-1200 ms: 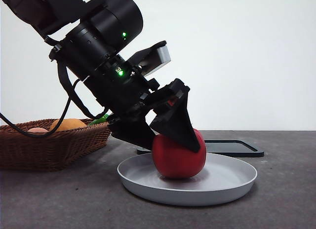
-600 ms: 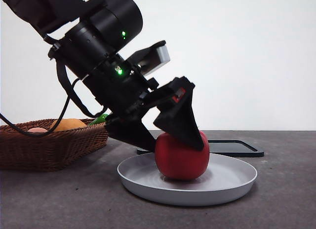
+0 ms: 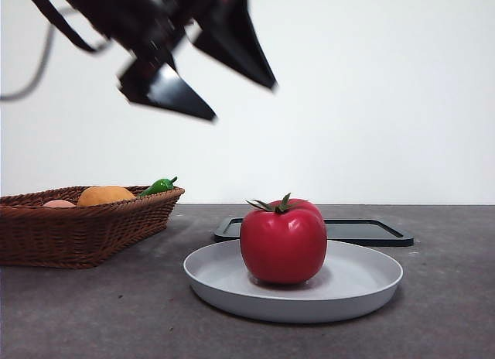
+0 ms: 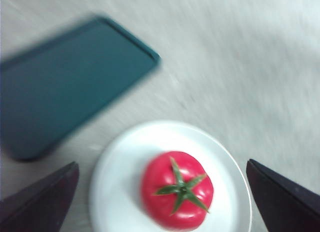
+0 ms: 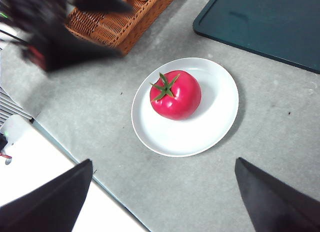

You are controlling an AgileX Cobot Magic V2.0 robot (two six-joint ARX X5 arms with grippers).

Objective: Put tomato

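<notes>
We see the tomato (image 3: 283, 241) standing upright on the white plate (image 3: 363, 285), stem leaves up, a little off the plate's middle and clear of its rim. The left gripper (image 3: 224, 69) hangs high above the plate with its jaws spread wide and nothing between them; its own camera looks straight down on the fruit. The right gripper (image 5: 162, 192) waits off to the side, its jaws likewise apart and empty, well away from the plate. A wicker basket (image 3: 77, 227) holding an orange fruit (image 3: 106, 194) and a green pepper (image 3: 158, 186) sits toward one end of the table (image 3: 448, 312), and a dark flat tray (image 3: 363, 231) lies just behind the plate.

We judge the placing done and the step in hand to be the retreat. To do it well, the left arm should go on rising straight, jaws kept wide, before swinging sideways, so that nothing brushes the stem or nudges the plate. The tomato looks settled, though its round base could rock if knocked.
</notes>
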